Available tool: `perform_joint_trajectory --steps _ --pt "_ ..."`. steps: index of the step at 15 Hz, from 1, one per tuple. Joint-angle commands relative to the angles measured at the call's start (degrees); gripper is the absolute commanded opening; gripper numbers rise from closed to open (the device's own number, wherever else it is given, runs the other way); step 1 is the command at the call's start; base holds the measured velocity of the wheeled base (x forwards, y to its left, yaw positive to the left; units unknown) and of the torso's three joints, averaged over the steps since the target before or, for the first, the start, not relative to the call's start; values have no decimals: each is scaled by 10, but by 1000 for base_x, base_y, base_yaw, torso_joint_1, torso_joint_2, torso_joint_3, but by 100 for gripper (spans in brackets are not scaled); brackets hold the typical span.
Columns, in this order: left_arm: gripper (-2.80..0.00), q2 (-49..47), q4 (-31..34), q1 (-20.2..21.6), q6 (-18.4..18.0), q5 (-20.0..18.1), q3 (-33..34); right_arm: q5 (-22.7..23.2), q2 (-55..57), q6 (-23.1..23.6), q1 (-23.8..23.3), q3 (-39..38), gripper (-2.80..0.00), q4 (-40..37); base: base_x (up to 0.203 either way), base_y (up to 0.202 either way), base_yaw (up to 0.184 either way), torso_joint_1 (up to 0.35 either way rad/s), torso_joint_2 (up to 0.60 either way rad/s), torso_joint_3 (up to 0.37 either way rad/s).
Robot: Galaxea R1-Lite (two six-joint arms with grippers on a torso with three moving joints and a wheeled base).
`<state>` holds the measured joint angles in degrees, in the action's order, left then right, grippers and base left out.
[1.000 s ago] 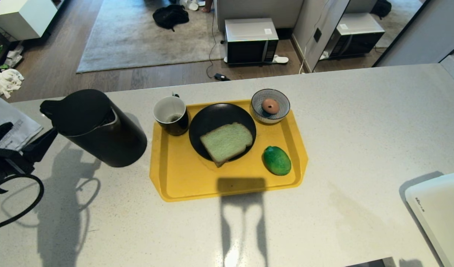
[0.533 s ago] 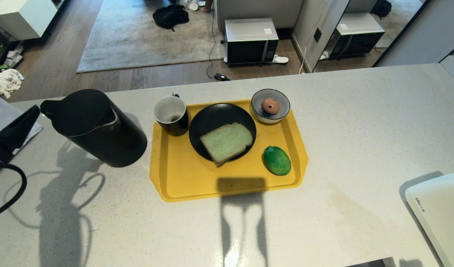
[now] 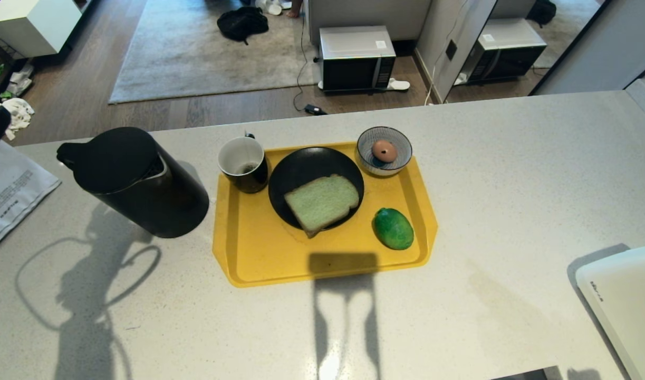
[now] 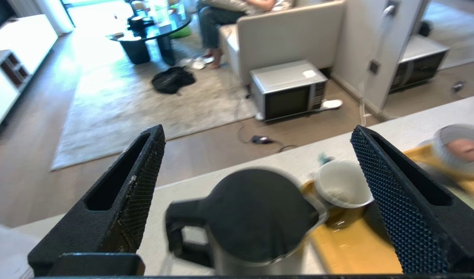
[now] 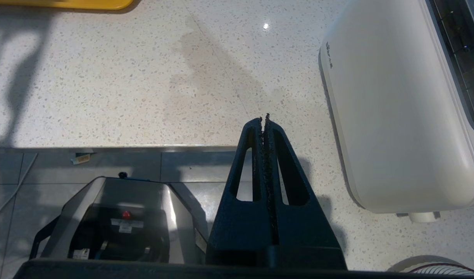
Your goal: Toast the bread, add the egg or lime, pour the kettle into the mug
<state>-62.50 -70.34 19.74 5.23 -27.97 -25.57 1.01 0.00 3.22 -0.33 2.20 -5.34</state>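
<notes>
**A:** Where's the kettle (image 3: pixel 135 182)?

**B:** Upright on the pale speckled counter (image 3: pixel 512 174), just left of the yellow tray (image 3: pixel 259 253), handle pointing away from the tray. The left gripper (image 4: pixel 256 201) hangs above and to the left of it, fingers (image 4: pixel 138 182) spread wide, nothing between them, not touching it.

**A:** And on the tray?

**B:** The mug (image 3: pixel 243 163) sits at the far left corner, right beside the kettle. Next to it a black plate (image 3: pixel 301 169) carries the bread (image 3: pixel 321 203). The lime (image 3: pixel 393 228) lies on the tray's right side; a striped bowl (image 3: pixel 384 150) holding a brown egg (image 3: pixel 384 151) sits at the far right corner.

**A:** Right arm?

**B:** Parked at the counter's near edge. The right gripper (image 5: pixel 264 120) is clenched tight, empty, beside a white toaster (image 5: pixel 399 108).

**A:** Surroundings?

**B:** A printed paper (image 3: pixel 11 192) lies at the counter's left edge. Beyond: wood floor, a grey rug (image 3: pixel 195 47), a microwave (image 3: pixel 356 58) on the floor, a black bag (image 3: pixel 242 22). In the left wrist view, a person sits on a sofa (image 4: pixel 287 35).
</notes>
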Motion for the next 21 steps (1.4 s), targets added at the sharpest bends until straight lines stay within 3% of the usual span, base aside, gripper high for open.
perform_joint_trajectory --steps 1,2,5,8,14,21 --pt "0 104 158 -25 3 0 -61 0 0 0 0 0 -280 0 0 0 0 0 0 0" --pt "-280 130 219 -41 4 2 -89 0 0 0 0 0 -280 0 0 0 0 0 0 0" --pt "-280 173 312 -126 4 42 -142 0 0 0 1 0 -280 0 0 0 0 0 0 0" --pt "-280 237 403 -167 3 58 -173 0 0 0 0 0 -280 0 0 0 0 0 0 0" --pt "-280 361 602 -185 27 91 -243 0 0 0 0 0 -280 0 0 0 0 0 0 0" --pt "-280 437 647 -171 26 108 -257 0 0 0 0 0 -280 0 0 0 0 0 0 0"
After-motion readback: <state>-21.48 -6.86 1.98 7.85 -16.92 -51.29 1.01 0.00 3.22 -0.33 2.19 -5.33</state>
